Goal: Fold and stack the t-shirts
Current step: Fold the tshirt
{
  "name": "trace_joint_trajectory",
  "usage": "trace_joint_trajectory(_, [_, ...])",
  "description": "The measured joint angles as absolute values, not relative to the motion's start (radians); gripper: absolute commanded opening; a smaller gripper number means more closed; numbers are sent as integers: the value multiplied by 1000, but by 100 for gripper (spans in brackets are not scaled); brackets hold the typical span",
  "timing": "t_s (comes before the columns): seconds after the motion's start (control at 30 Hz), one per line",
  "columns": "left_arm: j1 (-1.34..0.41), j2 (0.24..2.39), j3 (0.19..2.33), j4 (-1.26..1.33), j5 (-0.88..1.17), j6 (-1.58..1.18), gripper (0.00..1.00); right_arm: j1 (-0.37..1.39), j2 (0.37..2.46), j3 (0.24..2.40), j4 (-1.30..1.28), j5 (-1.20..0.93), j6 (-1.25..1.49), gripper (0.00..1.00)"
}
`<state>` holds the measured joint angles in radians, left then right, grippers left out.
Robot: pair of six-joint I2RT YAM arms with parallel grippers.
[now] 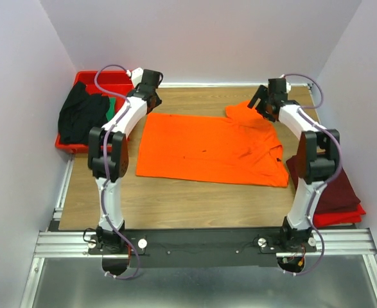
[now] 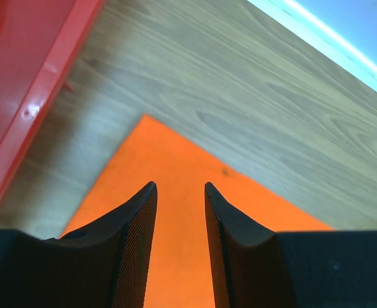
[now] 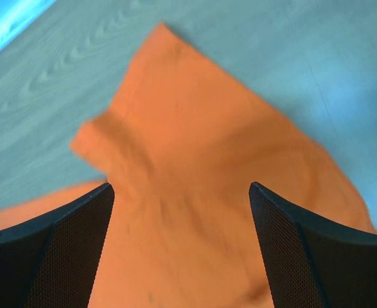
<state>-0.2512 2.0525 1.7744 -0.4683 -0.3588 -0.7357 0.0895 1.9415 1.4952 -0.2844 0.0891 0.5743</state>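
At the left, the tray [image 1: 92,77] holds a black shirt [image 1: 79,115] and a green shirt [image 1: 112,106]. Your left fingers [image 2: 148,199] stand a little parted, nothing between them, over the far left corner of the orange shirt [image 1: 207,147]. That shirt lies flat mid-tabletop [image 1: 194,199], its long axis running left to right, hem to the left, collar and sleeves to the right. Your right fingers [image 3: 98,205] are spread wide and empty above the rumpled far sleeve [image 1: 243,115].

The risks, as I judge them:
- The left pair may pinch only the top layer or close short of the corner.
- The right pair may grab a bunch of crumpled sleeve, so the fold goes askew.
- An uneven lift would drag the cloth off its axis.

At the far right, the maroon shirt [image 1: 333,186] lies at the tabletop's edge, near enough that a dragged shirt could disturb it.
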Motion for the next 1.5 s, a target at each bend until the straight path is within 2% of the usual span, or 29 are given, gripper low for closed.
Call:
trace_joint_trajectory(0.27, [-234, 2311, 2034, -584, -485, -641, 43, 86, 2176, 1710, -255, 99, 497, 89])
trace_joint_trajectory(0.87, [-226, 2429, 2099, -601, -481, -539, 41, 85, 2245, 1763, -250, 115, 411, 89])
trace_joint_trajectory(1.07, [-226, 2451, 2104, -587, -450, -525, 37, 85, 2253, 1764, -250, 119, 399, 89])
trace_joint_trajectory(1.13, [-226, 2459, 2104, -587, -447, -523, 29, 85, 2260, 1774, -250, 124, 397, 89])
trace_joint_trajectory(1.5, [-226, 2463, 2107, -581, -441, -516, 14, 85, 2358, 1860, -243, 144, 380, 89])
